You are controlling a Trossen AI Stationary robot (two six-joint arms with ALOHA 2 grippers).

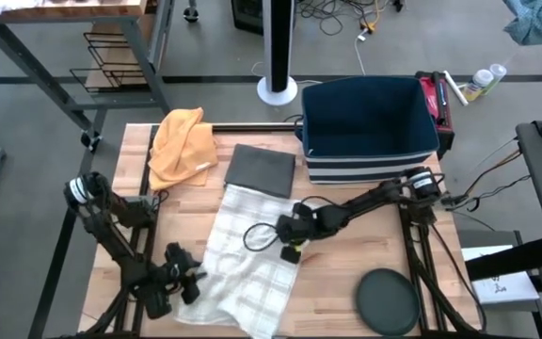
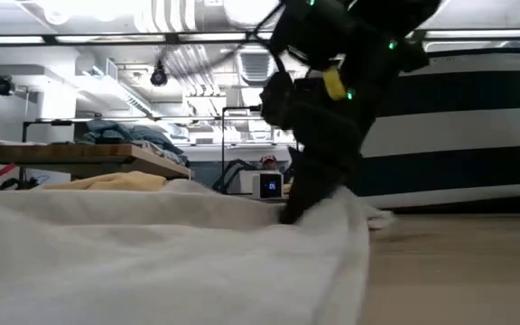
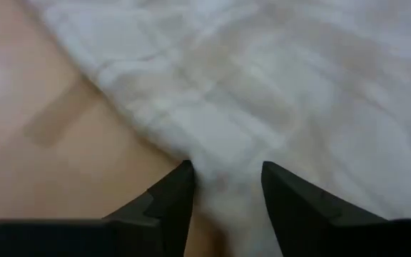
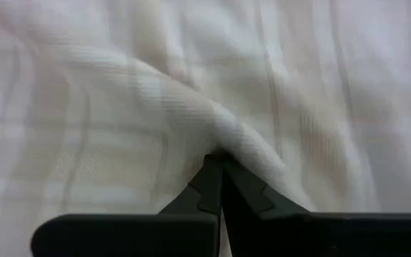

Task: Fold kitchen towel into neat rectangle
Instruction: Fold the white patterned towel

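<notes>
From above, one white checked kitchen towel [image 1: 247, 259] lies spread and rumpled on the wooden surface [image 1: 337, 282]; its near corner reaches the front edge. The left gripper [image 1: 188, 281] sits at the towel's left edge, the right gripper [image 1: 292, 247] at its right edge. One crumpled orange cloth [image 1: 182, 143], one folded dark grey cloth [image 1: 261, 169], one navy striped bin [image 1: 368, 127] and one dark round disc [image 1: 389, 299] share the surface; bare wood lies open right of the towel.

At table height, towel folds hide most of the surface, and the right gripper presses down into them.

The left wrist shows fingers [image 3: 164, 203] apart, straddling the towel's edge.

The right wrist shows fingers [image 4: 207, 187] pinched shut on a raised towel fold.
</notes>
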